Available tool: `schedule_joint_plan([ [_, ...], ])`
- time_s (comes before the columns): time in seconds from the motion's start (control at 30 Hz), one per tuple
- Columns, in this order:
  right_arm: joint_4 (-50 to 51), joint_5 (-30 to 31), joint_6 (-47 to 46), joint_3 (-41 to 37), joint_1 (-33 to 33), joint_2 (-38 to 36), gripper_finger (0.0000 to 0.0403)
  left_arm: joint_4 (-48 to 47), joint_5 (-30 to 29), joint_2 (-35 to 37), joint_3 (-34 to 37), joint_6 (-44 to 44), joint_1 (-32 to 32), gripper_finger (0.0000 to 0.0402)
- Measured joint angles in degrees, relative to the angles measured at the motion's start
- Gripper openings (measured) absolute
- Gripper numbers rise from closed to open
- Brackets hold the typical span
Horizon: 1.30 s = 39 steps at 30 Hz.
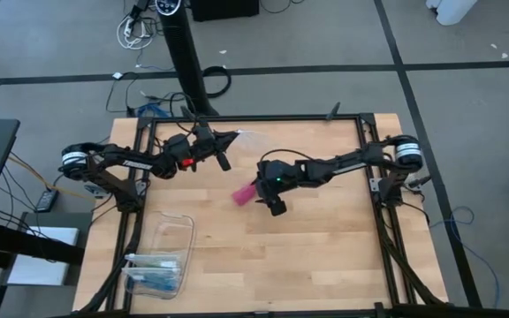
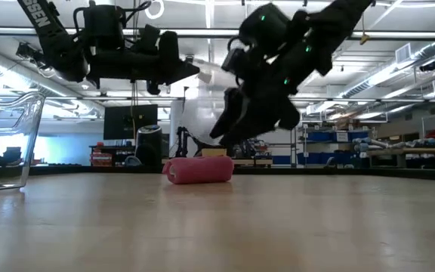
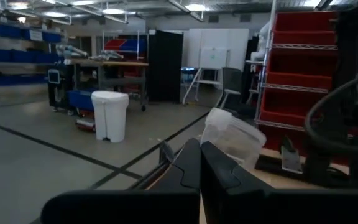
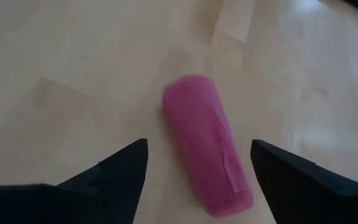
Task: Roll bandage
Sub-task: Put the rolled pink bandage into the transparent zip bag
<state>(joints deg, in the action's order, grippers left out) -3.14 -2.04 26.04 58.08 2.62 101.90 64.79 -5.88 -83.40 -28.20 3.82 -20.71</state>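
Observation:
The bandage is a magenta-pink roll lying on its side on the wooden table near the middle; it also shows in the low view and the right wrist view. My right gripper is open and hovers close over the roll, one finger on either side, touching nothing. Toward the far side, just left of the middle, well above the table, my left gripper is shut on a clear plastic bag. My left gripper pinches the clear plastic bag between its shut fingertips, at the bag's near edge. The fingers lie about level and come from the table's left. The bag sticks out past the fingertips, lifted clear of the table.
A clear plastic box with blue contents stands at the near left corner and shows at the left edge of the low view. Black frame rails run along the table's edges. Bare wood lies to the near right.

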Motion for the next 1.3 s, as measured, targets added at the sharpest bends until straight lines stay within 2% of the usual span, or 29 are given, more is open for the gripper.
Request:
schedule_joint_plan([
  [0.37,-5.53,-1.78,1.3,0.04,4.15,8.37,0.0301,0.22,1.52,-0.01,1.49,1.52,-1.11,0.0],
  [0.63,-8.11,-2.43,0.81,0.07,3.8,10.45,0.0278,0.02,1.72,-0.02,1.48,1.33,-1.11,0.0],
  [0.73,-8.93,-1.38,0.6,0.07,3.41,10.28,0.0221,-0.03,1.71,-0.02,1.48,1.33,-1.11,0.0],
  [0.9,-9.69,1.34,1.17,0.07,2.38,10.14,0.0056,-0.32,1.71,-0.02,1.48,1.43,-1.11,0.0],
  [1.03,-5.31,8.05,0.86,0.04,0.26,5.47,0.0053,0.2,2.32,-0.02,1.48,2.21,-1.1,0.0],
  [1.13,4.71,14.93,-1.45,1.05,-1.85,-1.85,0.0053,0.06,2.34,-0.02,1.48,2.62,-1.04,0.0],
  [1.2,12.66,21.56,-3.25,3.03,-3.39,-6.9,0.0053,0.09,2.35,-0.02,1.48,3.63,-1.0,0.0],
  [1.3,21.34,35.82,-3.25,6.84,-5.98,-13.04,0.0053,0.06,2.33,-0.02,1.48,4.78,-1.0,0.0],
])
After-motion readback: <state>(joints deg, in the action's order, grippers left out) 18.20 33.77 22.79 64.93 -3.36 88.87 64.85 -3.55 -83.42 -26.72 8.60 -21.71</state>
